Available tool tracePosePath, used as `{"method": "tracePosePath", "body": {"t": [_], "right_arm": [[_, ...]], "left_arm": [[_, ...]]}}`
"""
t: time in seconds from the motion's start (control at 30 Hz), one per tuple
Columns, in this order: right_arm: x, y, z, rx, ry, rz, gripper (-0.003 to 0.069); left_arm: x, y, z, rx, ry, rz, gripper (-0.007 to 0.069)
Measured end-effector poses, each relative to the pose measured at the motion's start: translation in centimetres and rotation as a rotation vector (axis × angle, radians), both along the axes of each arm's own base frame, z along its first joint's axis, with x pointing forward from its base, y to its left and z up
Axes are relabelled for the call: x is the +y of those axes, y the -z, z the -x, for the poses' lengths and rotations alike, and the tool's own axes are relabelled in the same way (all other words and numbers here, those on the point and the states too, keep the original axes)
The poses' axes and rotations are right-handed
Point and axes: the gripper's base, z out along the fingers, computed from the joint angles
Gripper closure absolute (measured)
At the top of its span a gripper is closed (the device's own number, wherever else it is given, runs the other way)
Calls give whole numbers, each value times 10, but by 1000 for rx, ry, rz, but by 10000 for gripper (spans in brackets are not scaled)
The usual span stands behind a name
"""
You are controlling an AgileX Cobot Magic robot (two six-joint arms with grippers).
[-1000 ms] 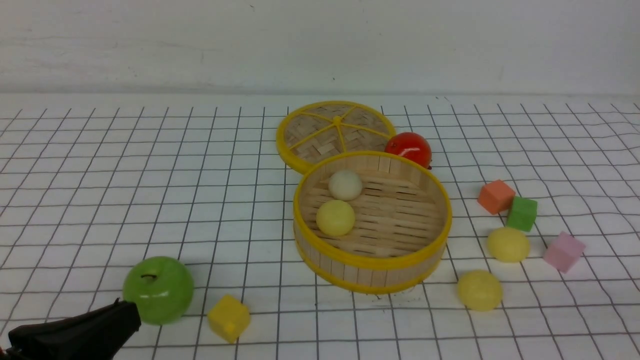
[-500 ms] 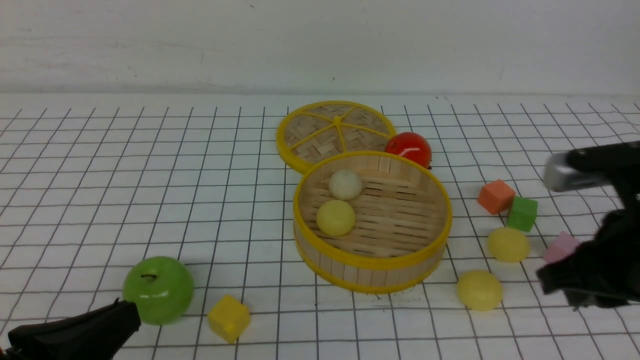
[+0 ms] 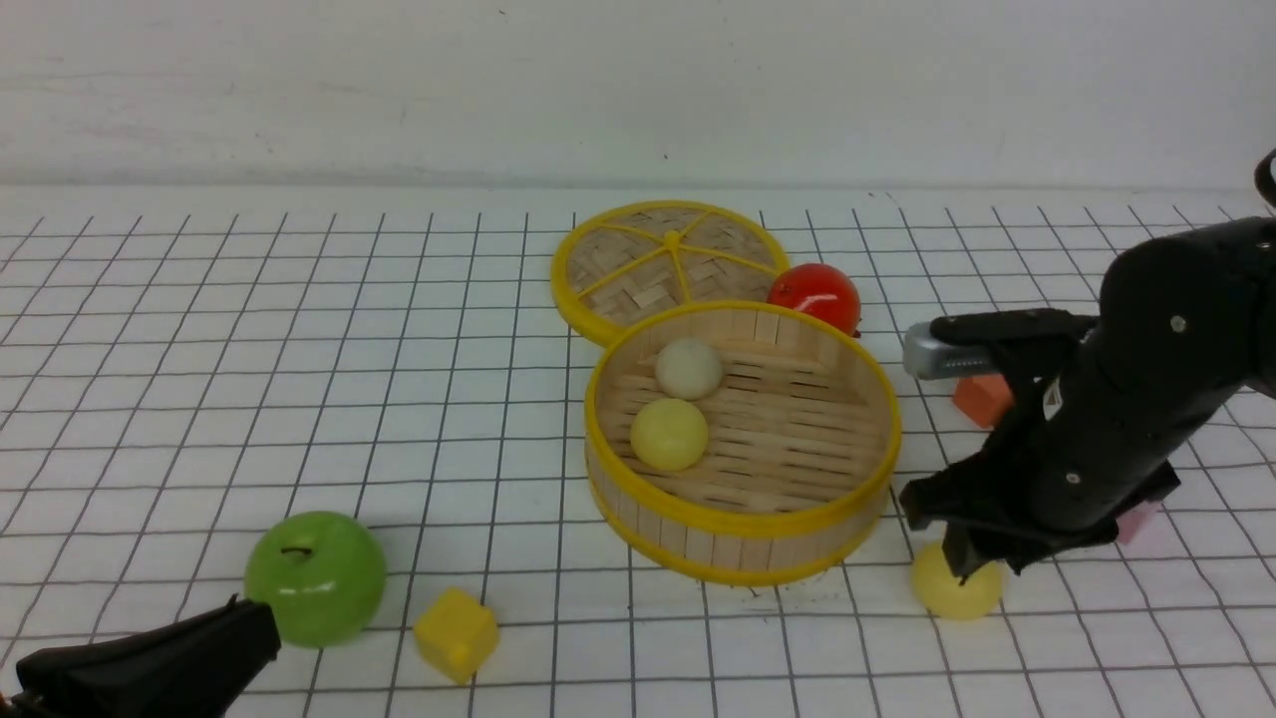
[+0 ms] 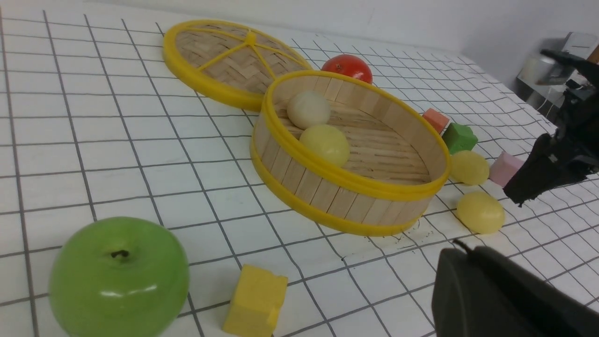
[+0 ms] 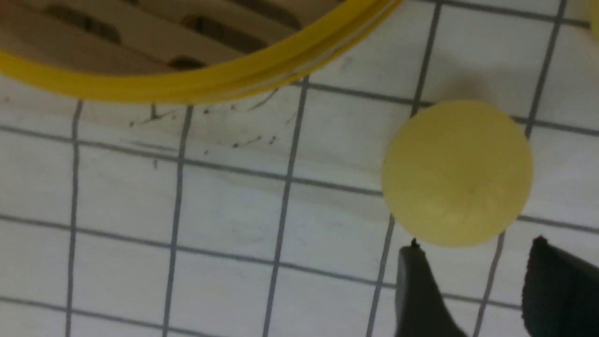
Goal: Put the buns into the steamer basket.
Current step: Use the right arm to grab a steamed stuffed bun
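The steamer basket [image 3: 743, 524] stands mid-table and holds an off-white bun [image 3: 688, 367] and a pale yellow bun [image 3: 668, 434]. A third pale yellow bun [image 3: 947, 595] lies on the table right of the basket. My right gripper [image 3: 972, 558] is open just above it; in the right wrist view the gripper [image 5: 477, 252] has its tips at the edge of the bun [image 5: 457, 172], apart from it. The fourth bun [image 4: 469, 167] is hidden behind the right arm in the front view. My left gripper [image 3: 229, 638] is shut and empty at the near left.
A green apple [image 3: 316, 576] and a yellow cube [image 3: 457, 633] lie by the left gripper. The woven lid [image 3: 668, 261] and a red tomato [image 3: 814, 295] are behind the basket. An orange cube [image 3: 982, 399], a green cube [image 4: 459, 137] and a pink cube [image 3: 1136, 519] lie around the right arm.
My right arm has come in from the right and moved left and down over the near bun. It now hides the other loose bun and the green cube. The left arm is still.
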Motion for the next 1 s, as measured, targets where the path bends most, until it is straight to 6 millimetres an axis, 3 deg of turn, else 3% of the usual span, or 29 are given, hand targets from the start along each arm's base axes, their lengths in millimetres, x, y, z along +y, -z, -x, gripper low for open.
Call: {"method": "tracePosePath", "body": {"t": [0.47, 0.67, 0.8, 1.0], "right_arm": [[4, 34, -17, 32, 25, -50, 341], [3, 33, -19, 18, 6, -38, 490], [1, 34, -19, 8, -22, -6, 659], [-1, 22, -16, -22, -38, 3, 678]], "left_arm": [[0, 0, 0, 0, 0, 0, 638], [0, 0, 0, 0, 0, 0, 638], [0, 0, 0, 0, 0, 0, 638], [0, 0, 0, 0, 0, 0, 638]]}}
